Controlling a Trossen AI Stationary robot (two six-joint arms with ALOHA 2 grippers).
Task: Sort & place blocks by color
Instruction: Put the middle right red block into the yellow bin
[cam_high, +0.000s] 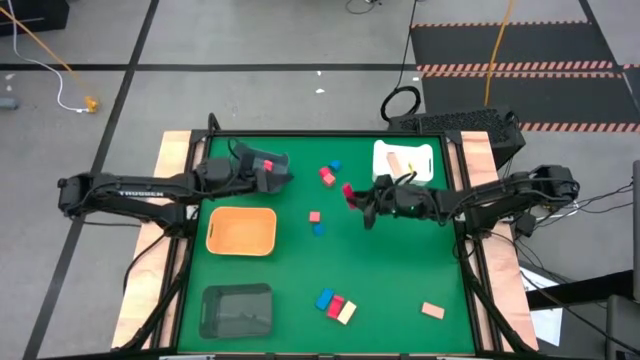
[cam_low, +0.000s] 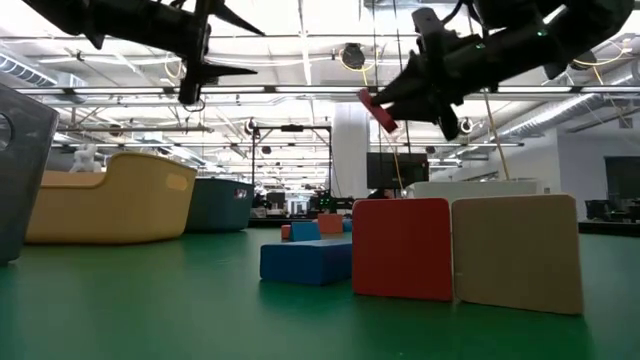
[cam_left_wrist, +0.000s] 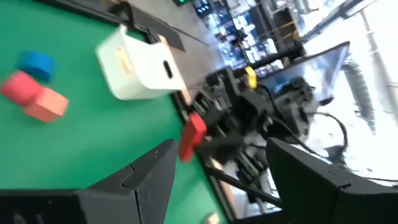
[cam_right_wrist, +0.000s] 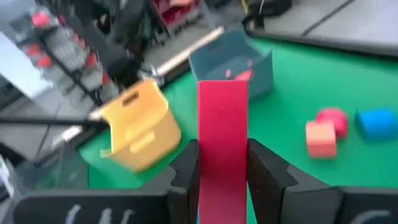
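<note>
Red block (cam_right_wrist: 222, 134), long and flat-sided, is sitting pinched in the right jaws (cam_high: 350, 196), lifted above the green counter (cam_high: 400, 280) near the white tray (cam_high: 420, 152); its lower end is hidden between the fingers. Left jaws (cam_high: 283, 172) are hovering spread by the grey tray (cam_high: 262, 161). Three trays are showing in the right wrist view.

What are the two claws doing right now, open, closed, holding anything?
Left claw: open, holding nothing, above the grey tray.
Right claw: closed on a red block, lifted over the mat.
</note>
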